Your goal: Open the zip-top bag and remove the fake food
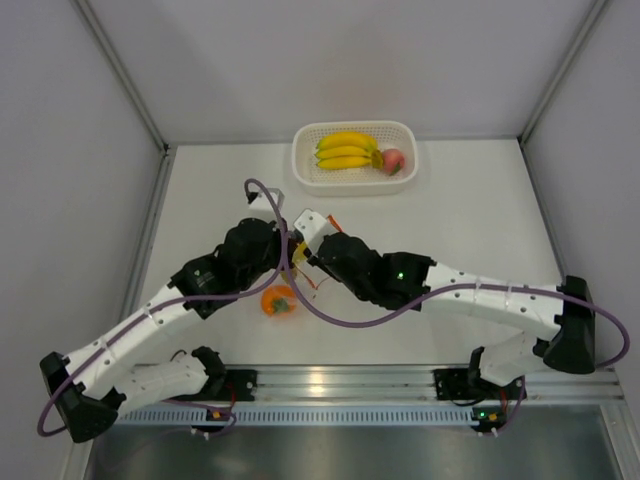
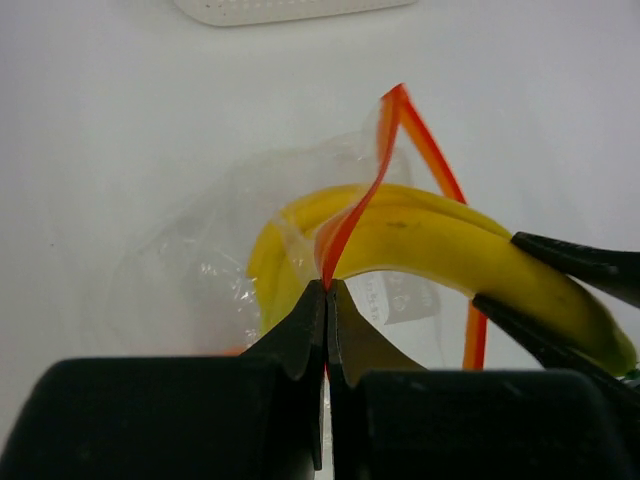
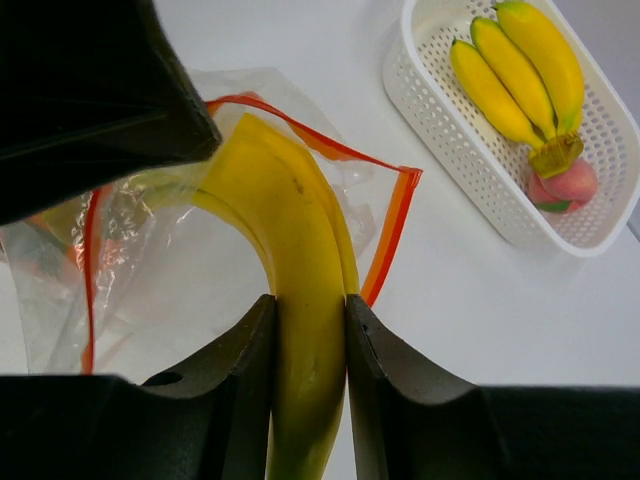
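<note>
**A:** What is the right end effector (image 3: 310,312) doing?

**B:** Its fingers are pinching the near end of a yellow banana bunch (image 3: 298,225). The far end is lying inside the open mouth of the zip-top bag (image 3: 150,265).

**A:** And the left end effector (image 2: 325,298)?

**B:** It is pressing together on the bag's orange-red zip strip (image 2: 355,215) and holding one lip up. The other lip is running under the bunch.

**A:** How are these things going to handle?

**B:** I am judging the bunch to be light, stiff, smooth plastic that is likely slippery, so squeezing across its thickness looks sound. The bag is thin, crinkly film that is collapsing wherever nothing is holding it. The strip is the one firm place to take hold.

**A:** Where is everything lying?

**B:** Bag and bunch are sitting mid-surface (image 1: 470,230), right between the two wrists. An orange fruit (image 1: 278,300) is lying just nearer the bases, inside the bag. A second banana bunch (image 1: 346,150) and a peach (image 1: 393,160) are resting in the white perforated basket (image 1: 303,170) at the far edge, well apart.
</note>
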